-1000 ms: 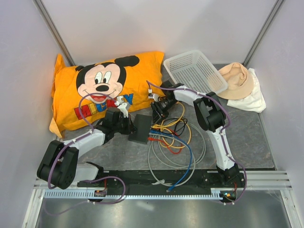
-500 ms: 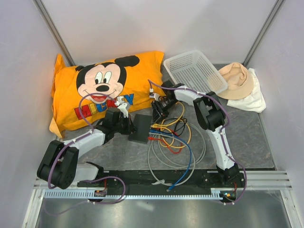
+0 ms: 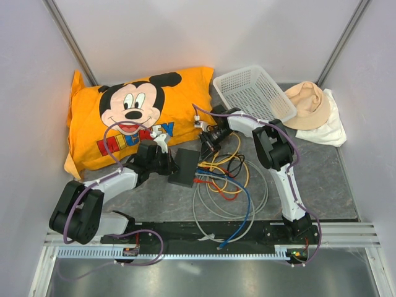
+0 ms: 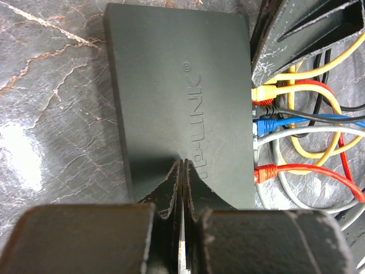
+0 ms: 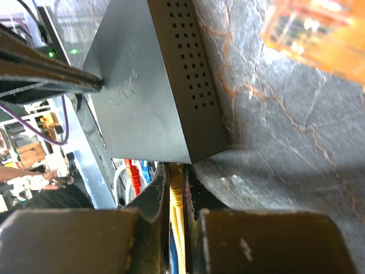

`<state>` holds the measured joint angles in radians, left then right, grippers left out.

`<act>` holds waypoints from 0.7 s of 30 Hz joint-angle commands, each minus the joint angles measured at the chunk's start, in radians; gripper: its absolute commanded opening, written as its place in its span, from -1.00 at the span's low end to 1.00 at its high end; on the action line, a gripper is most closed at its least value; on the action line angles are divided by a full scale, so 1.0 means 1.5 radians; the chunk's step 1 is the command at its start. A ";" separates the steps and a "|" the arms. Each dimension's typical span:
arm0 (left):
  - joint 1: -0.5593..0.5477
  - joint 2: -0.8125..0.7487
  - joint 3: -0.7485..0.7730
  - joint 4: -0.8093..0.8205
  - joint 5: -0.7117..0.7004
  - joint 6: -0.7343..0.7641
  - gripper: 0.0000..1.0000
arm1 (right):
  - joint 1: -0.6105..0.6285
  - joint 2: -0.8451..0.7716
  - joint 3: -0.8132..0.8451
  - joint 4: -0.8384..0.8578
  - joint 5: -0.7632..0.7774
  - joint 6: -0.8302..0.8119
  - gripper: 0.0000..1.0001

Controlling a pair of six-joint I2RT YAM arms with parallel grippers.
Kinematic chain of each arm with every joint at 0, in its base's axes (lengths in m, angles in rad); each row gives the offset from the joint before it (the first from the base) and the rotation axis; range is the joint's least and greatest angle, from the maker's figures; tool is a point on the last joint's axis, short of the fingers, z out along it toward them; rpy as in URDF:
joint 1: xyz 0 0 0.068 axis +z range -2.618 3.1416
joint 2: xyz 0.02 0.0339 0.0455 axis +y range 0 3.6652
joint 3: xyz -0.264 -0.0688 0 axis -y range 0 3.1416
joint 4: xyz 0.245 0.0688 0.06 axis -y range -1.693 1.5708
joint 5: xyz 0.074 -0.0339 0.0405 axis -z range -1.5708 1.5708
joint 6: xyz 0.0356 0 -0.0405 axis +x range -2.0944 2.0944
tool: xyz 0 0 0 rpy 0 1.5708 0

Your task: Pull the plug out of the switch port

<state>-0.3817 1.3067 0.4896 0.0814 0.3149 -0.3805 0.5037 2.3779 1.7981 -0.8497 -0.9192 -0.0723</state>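
The switch (image 3: 184, 167) is a flat black box lying mid-table; it also fills the left wrist view (image 4: 171, 85) and shows in the right wrist view (image 5: 154, 85). Yellow (image 4: 263, 91), blue (image 4: 265, 124) and red (image 4: 265, 172) plugs sit in its sockets along the right edge. My left gripper (image 4: 182, 162) is shut, its tips pressing on the switch's top (image 3: 166, 162). My right gripper (image 5: 175, 171) is shut on the yellow plug (image 5: 177, 182) right at the socket edge, and it shows from above (image 3: 206, 148).
An orange Mickey pillow (image 3: 130, 117) lies at the back left. A white mesh basket (image 3: 253, 93) stands behind the right arm, with a peach hat (image 3: 306, 105) on a white cloth (image 3: 328, 127) beside it. Coiled cables (image 3: 229, 185) spread in front of the switch.
My right gripper's jaws have closed onto the yellow plug at the switch's edge. The left gripper and the switch have stayed where they were.
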 commanded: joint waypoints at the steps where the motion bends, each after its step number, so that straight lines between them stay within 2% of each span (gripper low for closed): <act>1: 0.002 0.022 0.000 -0.027 -0.044 -0.017 -0.97 | -0.030 0.014 0.013 -0.053 0.114 -0.098 -0.99; 14: 0.002 0.041 0.007 -0.034 -0.064 -0.024 -0.97 | -0.033 0.026 0.024 -0.160 0.136 -0.220 -0.99; 21: 0.000 0.048 0.011 -0.037 -0.066 -0.024 -0.97 | -0.033 0.071 0.092 -0.267 0.135 -0.327 -0.99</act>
<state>-0.3817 1.3457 0.5098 0.1059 0.2775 -0.4080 0.4694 2.4092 1.8866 -1.1110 -0.8886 -0.3820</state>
